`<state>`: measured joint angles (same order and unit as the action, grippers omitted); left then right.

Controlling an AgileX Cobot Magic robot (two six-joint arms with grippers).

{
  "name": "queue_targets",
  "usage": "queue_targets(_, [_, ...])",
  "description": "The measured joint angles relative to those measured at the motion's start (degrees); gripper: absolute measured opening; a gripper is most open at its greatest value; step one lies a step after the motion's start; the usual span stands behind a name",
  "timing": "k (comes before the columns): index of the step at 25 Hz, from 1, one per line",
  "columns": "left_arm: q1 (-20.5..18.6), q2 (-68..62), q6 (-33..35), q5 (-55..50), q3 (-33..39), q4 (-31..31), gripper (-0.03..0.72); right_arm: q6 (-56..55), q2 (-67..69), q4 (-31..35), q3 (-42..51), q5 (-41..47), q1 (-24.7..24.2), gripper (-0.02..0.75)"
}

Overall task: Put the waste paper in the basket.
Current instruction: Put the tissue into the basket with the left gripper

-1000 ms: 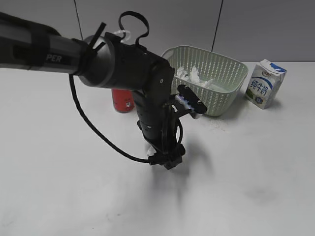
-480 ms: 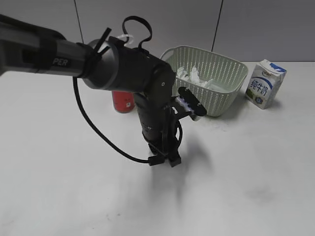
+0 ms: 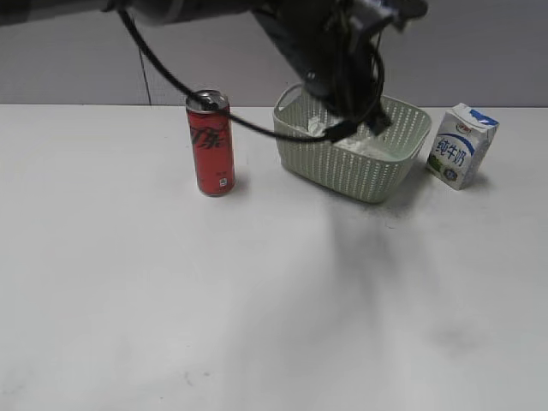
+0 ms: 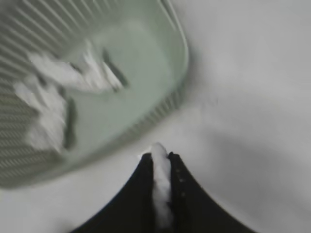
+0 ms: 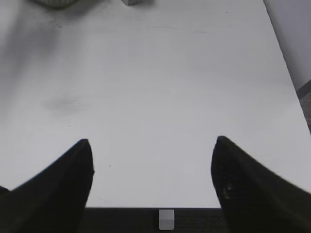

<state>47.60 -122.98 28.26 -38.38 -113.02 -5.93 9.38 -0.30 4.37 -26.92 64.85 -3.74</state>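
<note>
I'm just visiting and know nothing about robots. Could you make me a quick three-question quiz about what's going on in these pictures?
1. True or false: the left end effector is pinching a piece of waste paper.
2. Which stands left of the basket? A) red can B) milk carton
3. Fill in: the right end effector is ____ and holds nothing.

Key: 1 true; 2 A; 3 open
</note>
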Motion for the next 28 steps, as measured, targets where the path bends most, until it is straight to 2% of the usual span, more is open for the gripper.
queue_targets(6, [-1.4,-3.3,0.0,26.5,-1.0,-3.8,0.020,0.2,0.0,0.0,0.0,0.0,0.0,0.572])
queue_targets(12, [-1.8,-12.4,0.0,36.8,-1.0,-7.4,0.038,0.2,0.0,0.0,0.0,0.0,0.0,0.572])
queue_targets(13, [-1.8,-13.6,0.0,36.6,-1.0,-7.6,0.071,0.2,0.0,0.0,0.0,0.0,0.0,0.572])
queue_targets(15, [-1.8,-15.1,-0.1,34.9,-0.8,-8.6,0.193,0.2,0.0,0.0,0.0,0.0,0.0,0.572])
queue_targets(18, [-1.8,-15.8,0.0,31.4,-0.8,-11.7,0.497,0.2,0.0,0.0,0.0,0.0,0.0,0.572])
queue_targets(19, [-1.8,-15.7,0.0,31.0,-0.8,-12.7,0.577,0.2,0.0,0.0,0.0,0.0,0.0,0.572])
queue_targets(20, [-1.8,-15.3,0.0,30.4,-0.8,-13.4,0.624,0.2,0.0,0.0,0.0,0.0,0.0,0.572])
queue_targets(22, [-1.9,-13.9,0.0,28.9,-0.7,-13.9,0.645,0.2,0.0,0.0,0.0,0.0,0.0,0.572])
queue_targets(28, [-3.9,-3.2,-0.1,19.2,-0.7,-14.3,0.615,0.2,0.0,0.0,0.0,0.0,0.0,0.572])
